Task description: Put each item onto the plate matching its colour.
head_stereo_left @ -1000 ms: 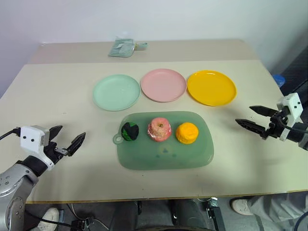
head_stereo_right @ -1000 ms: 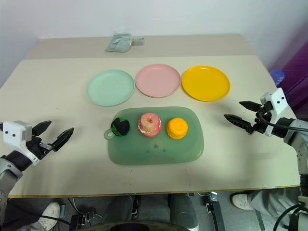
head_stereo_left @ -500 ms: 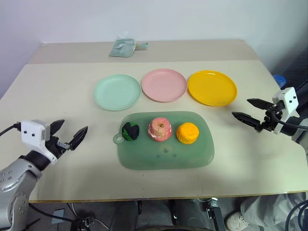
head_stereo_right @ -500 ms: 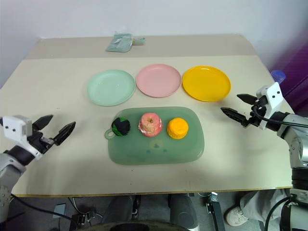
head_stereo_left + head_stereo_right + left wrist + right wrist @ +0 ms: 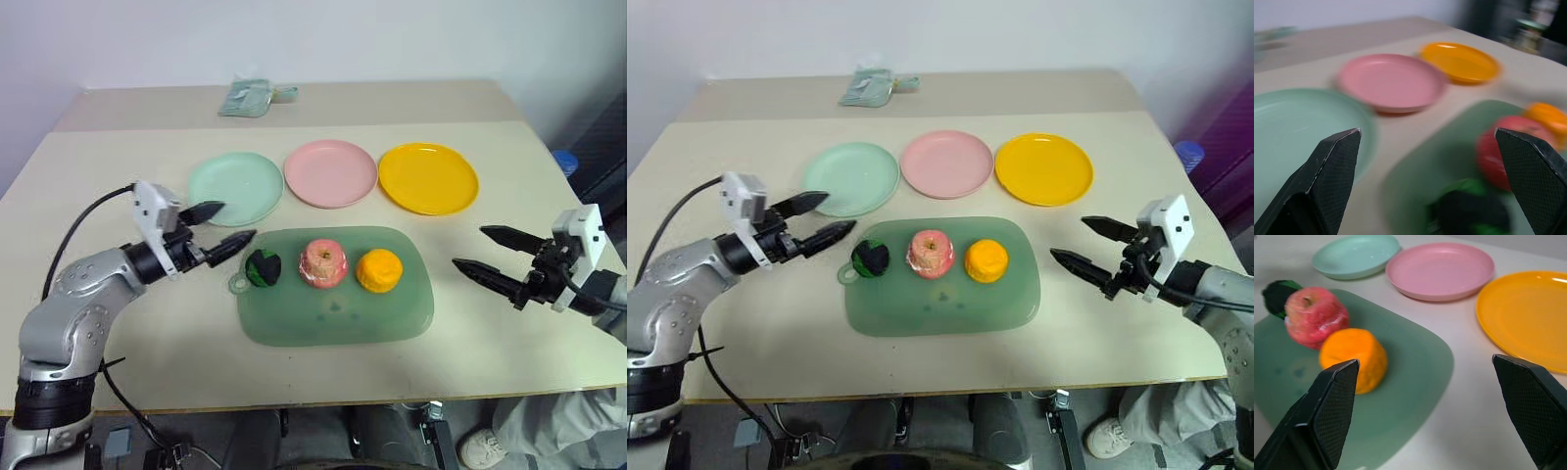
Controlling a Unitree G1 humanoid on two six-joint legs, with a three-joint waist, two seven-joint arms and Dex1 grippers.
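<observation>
Nearest the robot on the beige worktop point(image 5: 118, 176) lies a translucent green board point(image 5: 333, 313) with a handle hole at its left end. Three items sit in a row on its far half: a dark green-and-black ball point(image 5: 264, 267) on the left, a pink-red apple point(image 5: 324, 262) in the middle, and an orange fruit point(image 5: 379, 270) on the right. The apple and the orange fruit are just beside each other; the ball is a little apart from the apple.

The left gripper point(image 5: 223, 227) hangs over the worktop just left of the board, pointing toward the ball, its two black fingers point(image 5: 231, 245) spread wide and holding nothing. One finger reaches over the near rim of the mint green plate, the other ends close to the ball without touching it. The right gripper point(image 5: 470, 251) is off the board's right side, well apart from the orange fruit, pointing left toward it, fingers point(image 5: 485, 276) also wide apart and empty.

Beyond the board stand three round plates in a row, all bare: the mint green plate point(image 5: 235, 186) on the left, the pink plate point(image 5: 331, 172) in the middle, the yellow plate point(image 5: 428, 177) on the right. The green and pink plates nearly touch.

At the far edge of the worktop lies a small crumpled pale green packet point(image 5: 248, 97).
</observation>
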